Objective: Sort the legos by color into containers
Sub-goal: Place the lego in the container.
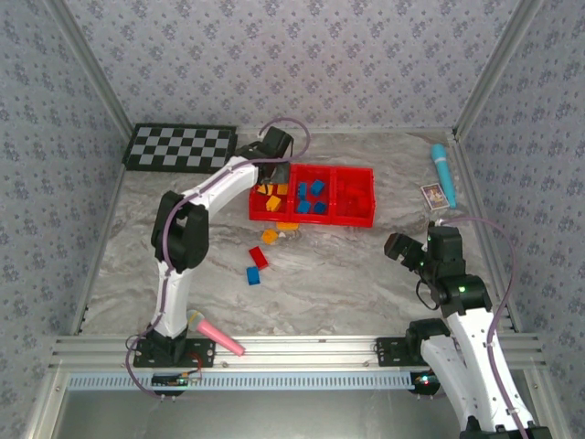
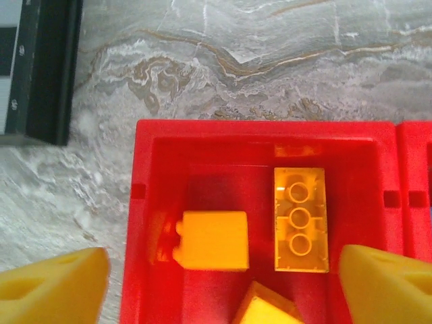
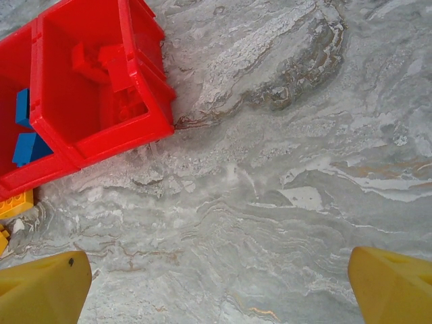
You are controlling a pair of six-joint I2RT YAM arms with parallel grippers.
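The red tray (image 1: pixel 313 168) lies at mid-table, its containers side by side. My left gripper (image 1: pixel 271 176) hangs open over the left compartment (image 2: pixel 256 131), nothing between its yellow fingers (image 2: pixel 57 283). Three orange legos rest below it: a square one (image 2: pixel 212 241), an upturned long one (image 2: pixel 301 219) and a third (image 2: pixel 266 309) at the frame's bottom. Blue legos (image 1: pixel 311 197) fill the middle compartment, and red ones (image 3: pixel 108 64) lie in the right one. Loose on the table are two orange legos (image 1: pixel 270 236), a red one (image 1: pixel 259 257) and a blue one (image 1: pixel 253 274). My right gripper (image 1: pixel 396 245) is open above bare marble (image 3: pixel 219 260).
A black-and-white checkered board (image 1: pixel 180 146) lies at the back left, close to the tray. A pink-handled microphone toy (image 1: pixel 217 334) rests by the left arm's base. At the back right lie a blue tube-shaped object (image 1: pixel 443 169) and a small card (image 1: pixel 436 195).
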